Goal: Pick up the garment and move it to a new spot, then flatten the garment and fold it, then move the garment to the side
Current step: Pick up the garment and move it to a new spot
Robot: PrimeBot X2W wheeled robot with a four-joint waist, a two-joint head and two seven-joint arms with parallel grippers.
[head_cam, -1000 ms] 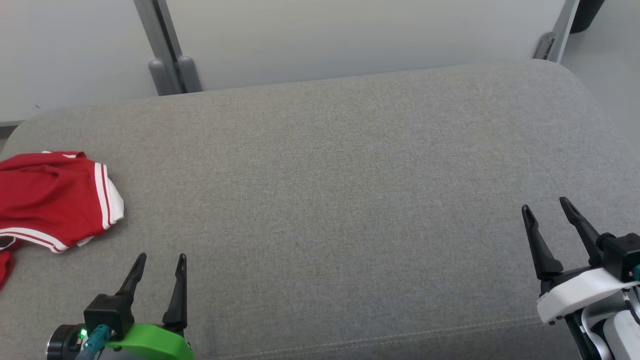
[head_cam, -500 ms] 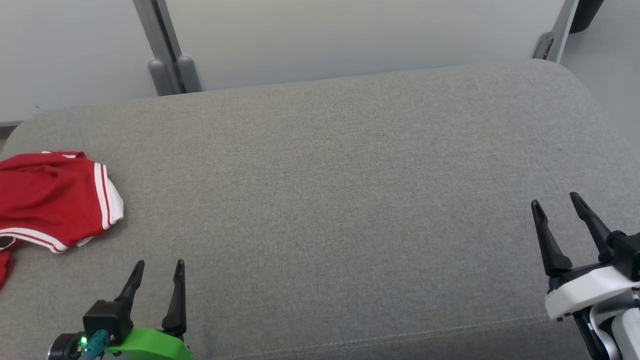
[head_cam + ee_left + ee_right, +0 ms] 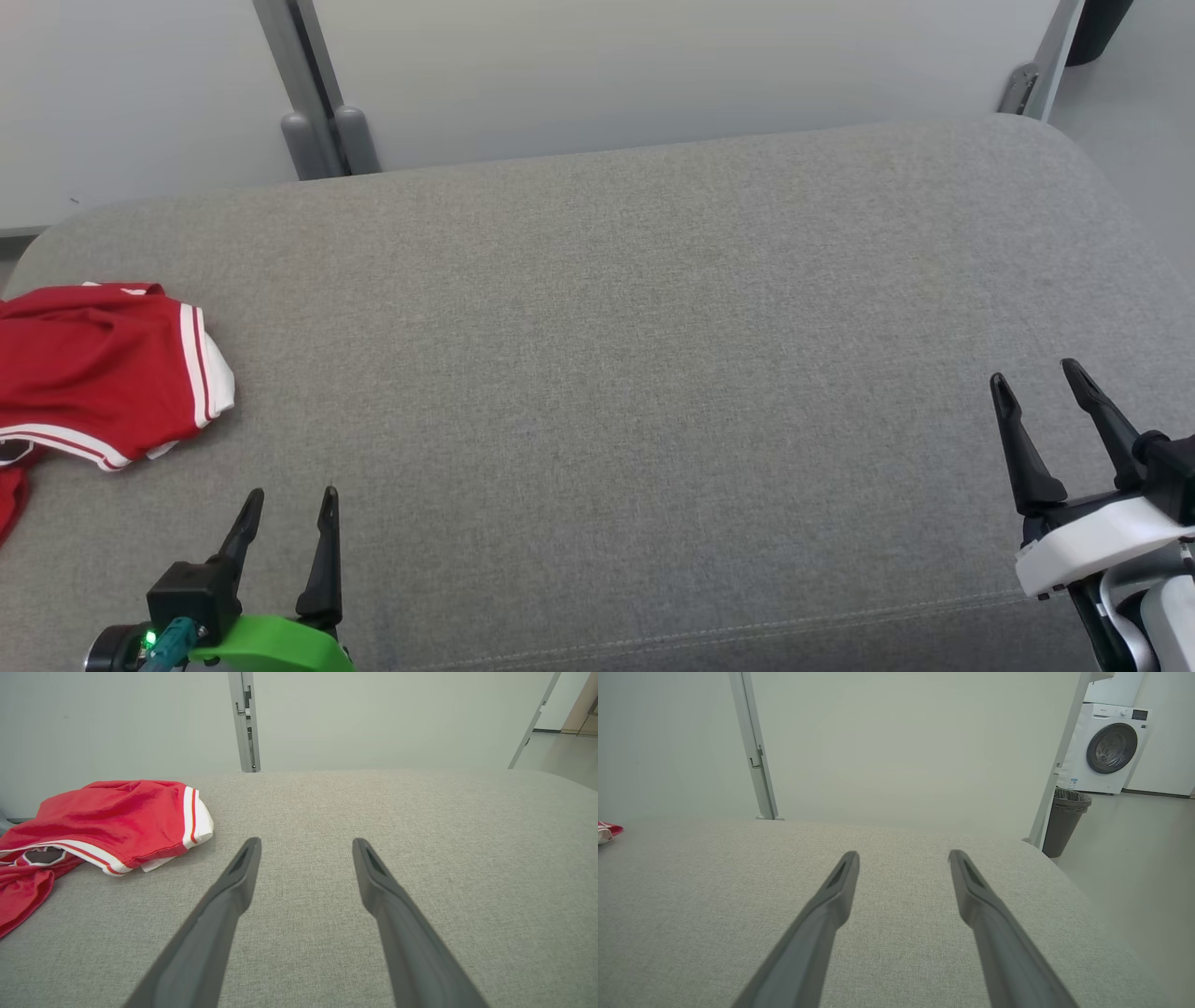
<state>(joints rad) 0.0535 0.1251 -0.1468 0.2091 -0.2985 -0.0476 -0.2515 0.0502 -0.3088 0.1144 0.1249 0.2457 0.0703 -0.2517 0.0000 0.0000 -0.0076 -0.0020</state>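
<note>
I see the red garment (white-striped trim) crumpled at the left edge of the head frame on the grey cushion. My left gripper, lower left, and right gripper, lower right, both stand spread wide, holding nothing.

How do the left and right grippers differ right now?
The left gripper has a green mount; the right gripper has a white one. The left gripper sits close to the red garment; the right gripper is far across the grey cushion. Both are open and empty.
</note>
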